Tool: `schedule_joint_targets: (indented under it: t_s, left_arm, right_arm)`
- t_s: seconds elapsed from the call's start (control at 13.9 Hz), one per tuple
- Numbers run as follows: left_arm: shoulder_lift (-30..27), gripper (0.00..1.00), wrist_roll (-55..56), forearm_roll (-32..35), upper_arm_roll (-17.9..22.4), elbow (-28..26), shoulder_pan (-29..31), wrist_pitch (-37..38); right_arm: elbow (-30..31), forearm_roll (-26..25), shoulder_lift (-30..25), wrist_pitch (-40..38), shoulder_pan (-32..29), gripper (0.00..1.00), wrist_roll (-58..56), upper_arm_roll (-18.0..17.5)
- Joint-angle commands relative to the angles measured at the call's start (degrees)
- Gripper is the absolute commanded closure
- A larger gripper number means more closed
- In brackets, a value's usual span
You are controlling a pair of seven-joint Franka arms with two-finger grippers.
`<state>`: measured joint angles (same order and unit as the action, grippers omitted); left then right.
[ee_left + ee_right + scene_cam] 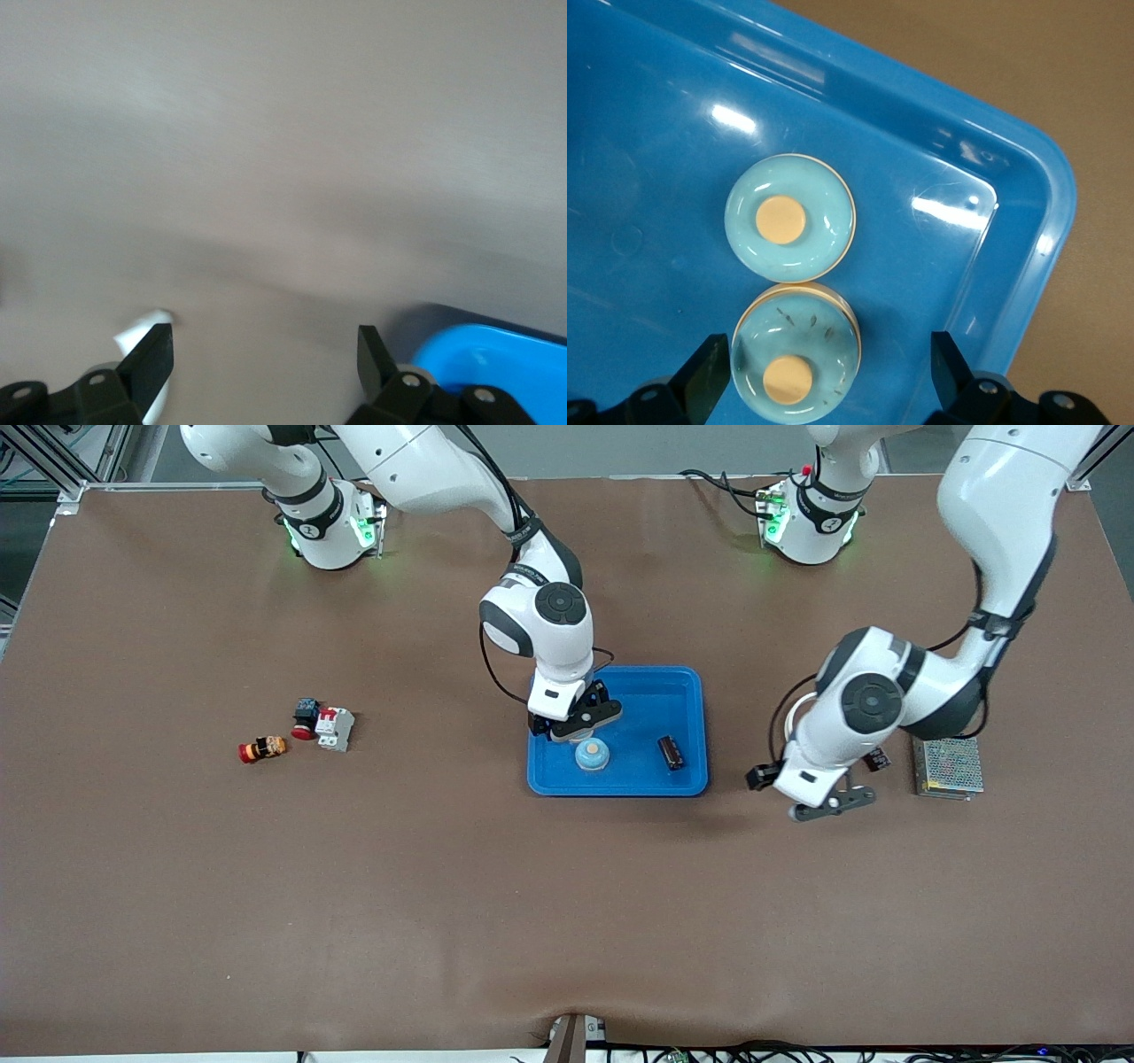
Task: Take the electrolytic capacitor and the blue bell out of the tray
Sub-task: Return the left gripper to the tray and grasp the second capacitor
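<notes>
The pale blue bell [591,755] with a tan button stands in the blue tray [682,682], near the rim nearest the front camera. The dark cylindrical capacitor [671,752] lies in the same tray, toward the left arm's end. My right gripper [580,726] is open just over the bell. In the right wrist view the bell [796,354] sits between the fingers, touching neither, and a second piece like it lies beside it on the glossy tray [1010,230]. My left gripper [833,804] is open and empty over bare table beside the tray. The left wrist view shows a tray corner [496,363].
A metal-cased power supply [948,768] and a small dark module [878,759] lie under the left arm. Toward the right arm's end lie a red and white breaker [334,728], a red button part [304,717] and a small orange and red part [262,749].
</notes>
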<state>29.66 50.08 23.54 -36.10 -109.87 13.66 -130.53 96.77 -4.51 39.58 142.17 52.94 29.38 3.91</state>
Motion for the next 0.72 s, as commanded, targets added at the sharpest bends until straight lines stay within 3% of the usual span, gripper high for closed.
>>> schedule_joint_targets:
  t_s: [0.0,0.22,0.65]
  left_arm:
    - [4.43,0.10,5.54,-0.34,0.15,4.48,-4.59,1.24]
    - [7.33,0.22,10.81,-0.25,0.15,6.68,-8.20,1.24]
    - [8.92,0.32,20.14,0.45,0.42,7.30,-12.60,1.07]
  right_arm:
    - [-0.09,-1.38,0.67,0.22,0.76,0.00,1.47,0.13]
    - [-0.18,-1.38,1.29,0.22,0.85,0.00,1.47,0.13]
    - [-0.71,-1.29,2.17,0.66,1.28,0.00,1.47,0.04]
